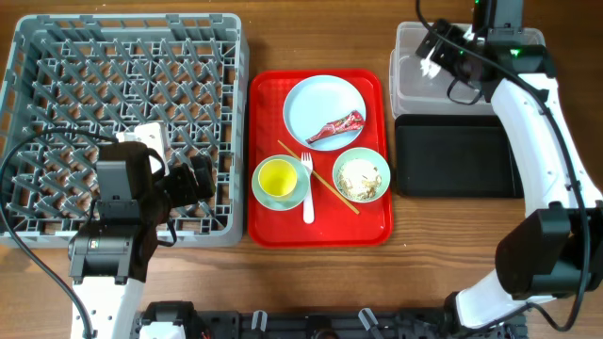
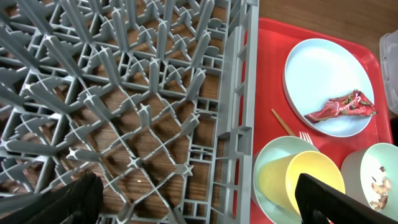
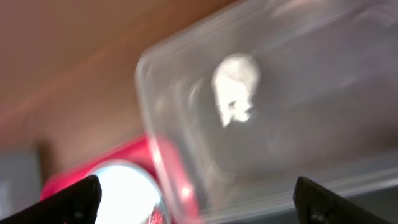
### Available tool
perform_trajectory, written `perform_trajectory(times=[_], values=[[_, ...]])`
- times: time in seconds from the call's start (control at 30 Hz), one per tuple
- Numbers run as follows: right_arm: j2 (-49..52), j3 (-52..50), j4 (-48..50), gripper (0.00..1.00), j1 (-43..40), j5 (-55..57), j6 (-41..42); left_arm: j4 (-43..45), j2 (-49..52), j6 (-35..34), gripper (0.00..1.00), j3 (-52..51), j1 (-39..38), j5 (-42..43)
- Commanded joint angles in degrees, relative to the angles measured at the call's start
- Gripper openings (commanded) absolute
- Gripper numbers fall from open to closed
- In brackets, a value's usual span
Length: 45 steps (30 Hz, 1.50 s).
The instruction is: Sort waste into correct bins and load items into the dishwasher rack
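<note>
My left pincer [image 1: 196,179] hangs wide open and empty over the near right corner of the grey dishwasher rack [image 1: 122,94]. I judge it is parked there so it can take dishes as they come across. None stand on the pegs below it.

Just right of that pincer is the red serving tray [image 1: 268,221], carrying everything not yet sorted. Nearest are the yellow cup [image 1: 276,179] nested upright in the light blue bowl [image 1: 300,196] and the white fork [image 1: 306,193] beside them. Beyond lies the pale blue plate [image 1: 316,104] with the red snack wrapper [image 1: 336,127] on it. The mint-green bowl [image 1: 361,176] holds the rice scraps [image 1: 356,175].

Further right, my right pincer [image 3: 202,205] is spread wide, gripping nothing, over the clear plastic tub [image 1: 405,89]. The crumpled white tissue [image 3: 236,87] lies under it on the tub floor, clear of both fingers, so I take that piece as sorted. The black tray [image 1: 457,160], nearer me than this pincer, holds nothing I can see. I reckon it is meant for the scraps.
</note>
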Motion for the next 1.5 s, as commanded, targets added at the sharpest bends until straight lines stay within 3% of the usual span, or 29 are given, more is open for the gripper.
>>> perform_trajectory(times=[0.0, 0.1, 0.23, 0.47, 0.6, 1.03, 1.47], values=[[0.52, 0.09, -4.83, 0.99, 4.61, -9.97, -3.76, -0.02, -0.31, -0.50, 1.00, 1.11, 0.33, -0.57], [0.52, -0.70, -8.04, 0.99, 11.17, -6.86, -1.46, -0.02, -0.31, -0.52, 1.00, 1.11, 0.33, -0.57], [1.36, -2.97, -7.78, 0.98, 19.96, 0.28, 8.52, -0.04, -0.31, -0.52, 1.00, 1.11, 0.33, -0.57], [7.61, -3.34, -6.01, 0.95, 27.82, 1.86, 20.81, -0.04, -0.31, -0.52, 1.00, 1.11, 0.31, -0.57], [11.39, -3.34, -4.81, 0.95, 29.53, 1.66, 26.27, -0.07, -0.31, -0.52, 1.00, 1.11, 0.31, -0.57], [18.23, -3.34, -0.66, 0.93, 29.64, 2.86, 32.74, -0.07, -0.31, -0.52, 1.00, 1.11, 0.33, -0.57], [18.60, -3.37, 2.29, 0.91, 29.64, 6.86, 33.48, -0.07, -0.31, -0.52, 1.00, 1.11, 0.31, -0.55]])
